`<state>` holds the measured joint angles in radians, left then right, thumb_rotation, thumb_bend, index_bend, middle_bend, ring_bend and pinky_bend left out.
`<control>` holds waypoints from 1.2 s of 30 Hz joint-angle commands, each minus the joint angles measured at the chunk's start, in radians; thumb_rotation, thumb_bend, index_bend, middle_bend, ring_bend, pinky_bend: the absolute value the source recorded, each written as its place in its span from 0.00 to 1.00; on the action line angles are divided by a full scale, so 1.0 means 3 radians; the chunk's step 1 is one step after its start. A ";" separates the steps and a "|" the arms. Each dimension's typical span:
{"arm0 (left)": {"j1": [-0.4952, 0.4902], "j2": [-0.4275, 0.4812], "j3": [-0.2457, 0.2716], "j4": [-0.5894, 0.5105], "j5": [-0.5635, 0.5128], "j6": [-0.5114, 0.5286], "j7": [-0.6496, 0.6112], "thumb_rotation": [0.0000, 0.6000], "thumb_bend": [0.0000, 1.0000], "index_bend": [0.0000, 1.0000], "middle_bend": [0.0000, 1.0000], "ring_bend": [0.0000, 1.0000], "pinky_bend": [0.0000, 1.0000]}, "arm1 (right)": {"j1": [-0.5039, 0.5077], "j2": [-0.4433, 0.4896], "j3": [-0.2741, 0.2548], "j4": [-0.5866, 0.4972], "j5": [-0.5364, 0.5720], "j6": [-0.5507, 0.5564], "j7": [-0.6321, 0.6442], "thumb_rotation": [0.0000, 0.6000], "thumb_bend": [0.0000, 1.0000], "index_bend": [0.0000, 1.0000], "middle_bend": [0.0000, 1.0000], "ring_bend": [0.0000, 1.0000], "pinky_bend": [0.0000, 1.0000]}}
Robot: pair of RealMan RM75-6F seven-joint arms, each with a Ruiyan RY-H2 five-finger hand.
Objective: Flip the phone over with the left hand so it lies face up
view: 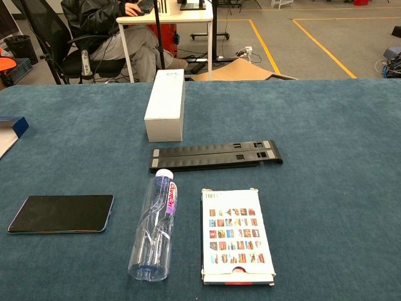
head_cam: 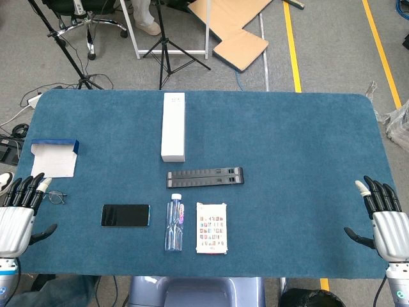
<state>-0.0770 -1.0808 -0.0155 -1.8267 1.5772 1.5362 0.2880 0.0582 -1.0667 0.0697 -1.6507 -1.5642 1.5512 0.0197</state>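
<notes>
The phone (head_cam: 125, 215) lies flat near the table's (head_cam: 300, 147) front-left corner, while the left hand (head_cam: 19, 214) hovers empty, fingers spread, off that edge; a clumsy reach may knock the bottle (head_cam: 174, 222) just beside it rolling.

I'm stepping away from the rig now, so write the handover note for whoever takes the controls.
Left hand: open, fingers apart, holding nothing, at the table's near left edge beside a pair of glasses.
Right hand: open, holding nothing, at the near right edge.
Phone: flat on the blue table, left of the lying water bottle, dark glossy side up; untouched. Which face that is I cannot tell for sure.
Done: nothing visible yet.
Left: reach in with the left hand, grip the phone, turn it over, set it face up.
</notes>
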 commanded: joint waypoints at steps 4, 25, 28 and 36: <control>-0.0002 0.0007 0.0010 -0.0010 0.0006 -0.0018 -0.0022 1.00 0.00 0.00 0.00 0.00 0.00 | -0.0002 0.0006 0.0000 -0.0012 0.0000 0.0004 0.0005 1.00 0.00 0.05 0.00 0.00 0.00; -0.0680 -0.1229 -0.0087 0.0542 -0.0774 -0.1333 0.0725 1.00 0.32 0.00 0.00 0.00 0.00 | -0.0011 0.0097 0.0025 -0.0017 0.0125 -0.0060 0.0280 1.00 0.00 0.05 0.00 0.00 0.00; -0.0720 -0.1436 -0.0078 0.0743 -0.0863 -0.1409 0.0769 1.00 0.32 0.00 0.00 0.00 0.00 | -0.0013 0.0102 0.0027 -0.0004 0.0137 -0.0064 0.0306 1.00 0.00 0.05 0.00 0.00 0.00; -0.0773 -0.1674 -0.0067 0.0983 -0.0932 -0.1453 0.0742 1.00 0.32 0.00 0.00 0.00 0.00 | -0.0004 0.0091 0.0022 0.0021 0.0158 -0.0105 0.0314 1.00 0.00 0.05 0.00 0.00 0.00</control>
<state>-0.3065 -1.5796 -0.0361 -1.5349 1.3004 1.1031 0.5130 0.0567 -1.0390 0.0765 -1.6446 -1.5170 1.5201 0.1143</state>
